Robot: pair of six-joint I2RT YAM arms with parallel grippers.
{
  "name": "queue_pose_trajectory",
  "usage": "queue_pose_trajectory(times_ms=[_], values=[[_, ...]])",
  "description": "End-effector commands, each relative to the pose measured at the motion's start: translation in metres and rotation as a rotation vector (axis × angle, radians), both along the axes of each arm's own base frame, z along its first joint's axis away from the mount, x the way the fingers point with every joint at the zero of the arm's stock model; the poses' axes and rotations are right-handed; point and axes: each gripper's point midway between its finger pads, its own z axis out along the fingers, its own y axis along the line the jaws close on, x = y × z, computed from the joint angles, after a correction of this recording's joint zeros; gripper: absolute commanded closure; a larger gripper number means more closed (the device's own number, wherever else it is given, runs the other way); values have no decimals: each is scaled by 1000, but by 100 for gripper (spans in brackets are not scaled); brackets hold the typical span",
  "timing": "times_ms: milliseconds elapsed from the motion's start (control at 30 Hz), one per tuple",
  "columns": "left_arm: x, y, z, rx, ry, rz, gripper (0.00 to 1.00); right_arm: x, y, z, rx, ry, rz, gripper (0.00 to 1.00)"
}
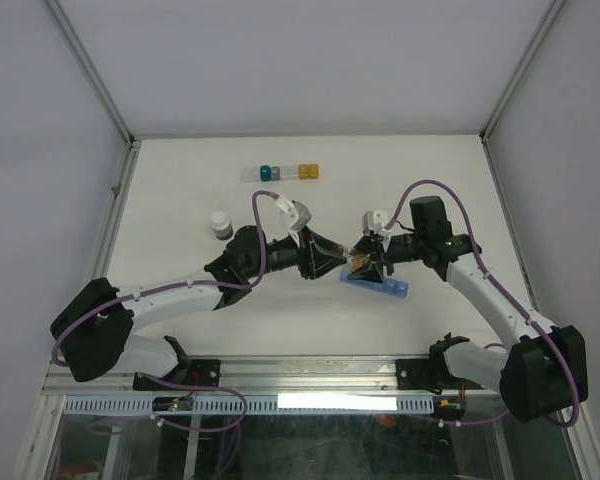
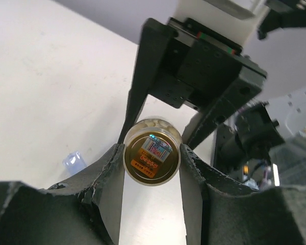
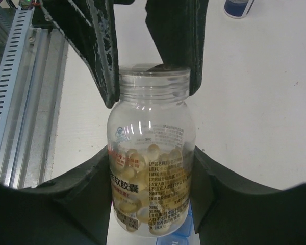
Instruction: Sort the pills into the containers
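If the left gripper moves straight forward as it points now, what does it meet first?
Probably the right gripper, which faces it and grips the same pill bottle; depth is unclear.

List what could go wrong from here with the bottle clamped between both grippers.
1. The left gripper grips the cap while the right gripper holds the bottle roughly sideways. If the cap comes off, pills may spill onto the table instead of into the blue container strip.
2. The smooth clear bottle could slip or turn in the right gripper's hold during twisting.
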Motion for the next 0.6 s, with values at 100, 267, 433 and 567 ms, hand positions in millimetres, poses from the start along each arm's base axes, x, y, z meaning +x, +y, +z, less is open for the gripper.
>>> queue_pose_trajectory(times_ms=[100, 267, 433, 567], values=[[19, -8, 23, -72, 281, 425, 100, 30, 3, 15, -6, -86, -80, 100], [20, -8, 29, -114, 328, 444, 71, 32, 2, 16, -3, -77, -93, 100], [7, -5, 43, -168, 249, 365, 3, 31, 2, 19, 7, -73, -89, 100], [12, 17, 41, -162, 175, 443, 1, 31, 2, 20, 13, -74, -86, 100]])
